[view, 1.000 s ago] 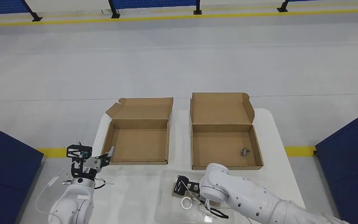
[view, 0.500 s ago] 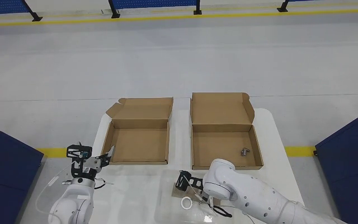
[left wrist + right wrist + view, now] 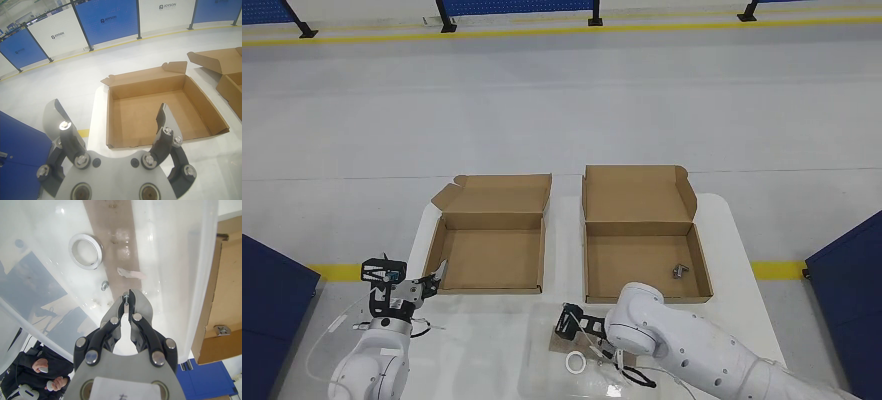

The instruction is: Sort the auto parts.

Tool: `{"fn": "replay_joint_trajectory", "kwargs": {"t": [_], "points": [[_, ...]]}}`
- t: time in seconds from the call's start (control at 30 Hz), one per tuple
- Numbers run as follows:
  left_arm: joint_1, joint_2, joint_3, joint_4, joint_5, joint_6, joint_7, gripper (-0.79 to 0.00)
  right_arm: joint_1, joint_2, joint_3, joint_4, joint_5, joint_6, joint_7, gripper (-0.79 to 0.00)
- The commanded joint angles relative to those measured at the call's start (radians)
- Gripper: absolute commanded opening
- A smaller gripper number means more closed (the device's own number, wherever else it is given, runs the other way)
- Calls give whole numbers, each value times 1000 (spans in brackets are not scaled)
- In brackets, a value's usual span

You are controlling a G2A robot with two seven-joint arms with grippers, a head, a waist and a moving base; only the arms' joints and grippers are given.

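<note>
Pinching a small bolt — right hand.

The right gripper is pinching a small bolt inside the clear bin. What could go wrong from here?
1. The right gripper holds the bolt only at its very fingertips, so it may slip or twist out on the lift.
2. The bin wall stands between it and the right box; a low carry might clip it.
3. That box holds a plate; dropping the bolt there may mix kinds.
</note>
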Motion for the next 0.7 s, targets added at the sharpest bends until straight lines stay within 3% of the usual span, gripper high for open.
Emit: {"fn": "replay_joint_trajectory", "kwargs": {"t": [0.0, 0.43, 0.67], "points": [[0, 0, 0, 0, 0, 0, 0, 0, -6, 13, 57, -4, 73, -28, -3, -785], [0, 0, 0, 0, 0, 0, 0, 0, -172, 118, 466, -48, 556, -226, -32, -785], [0, 0, 0, 0, 0, 0, 0, 0, -233, 159, 542, 4, 792, -269, -75, -785]]}}
